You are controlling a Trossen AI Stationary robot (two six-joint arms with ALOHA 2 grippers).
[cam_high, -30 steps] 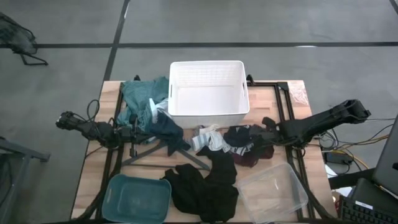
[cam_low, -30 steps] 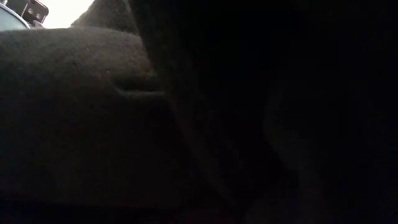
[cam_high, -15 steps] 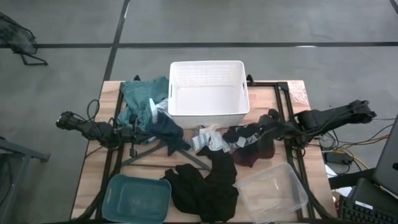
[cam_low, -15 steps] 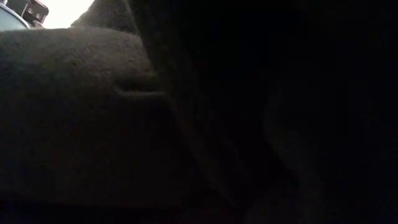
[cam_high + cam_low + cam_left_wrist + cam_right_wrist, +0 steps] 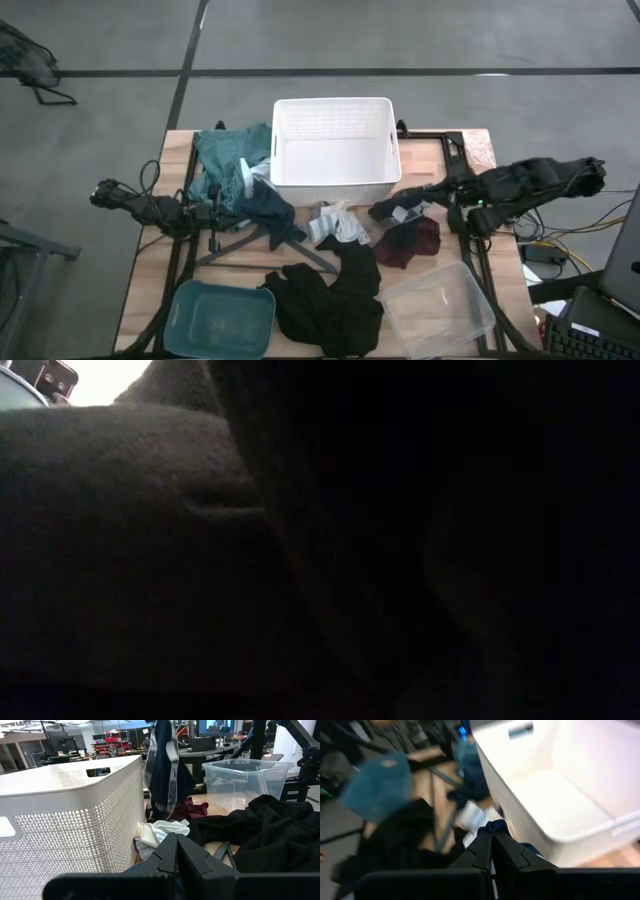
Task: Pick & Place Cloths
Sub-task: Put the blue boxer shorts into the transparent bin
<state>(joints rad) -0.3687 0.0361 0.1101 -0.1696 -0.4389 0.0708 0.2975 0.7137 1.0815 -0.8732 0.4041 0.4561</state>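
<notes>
Right gripper [image 5: 432, 197] holds navy cloth [image 5: 395, 208] beside white basket [image 5: 335, 180].

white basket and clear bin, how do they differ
The white basket is opaque with perforated walls; the clear bin is see-through and smooth. The white basket sits at the table's far middle, the clear bin at the near right corner. Both look empty.

Low view: almost wholly blocked by dark fabric [image 5: 300, 560] against the lens; only a bright sliver of room at one corner. Right wrist view: motion-blurred; square teal plastic tub [image 5: 377, 785] smeared. Left wrist view: hanging navy grey-banded garment [image 5: 165, 770] cut off above.
</notes>
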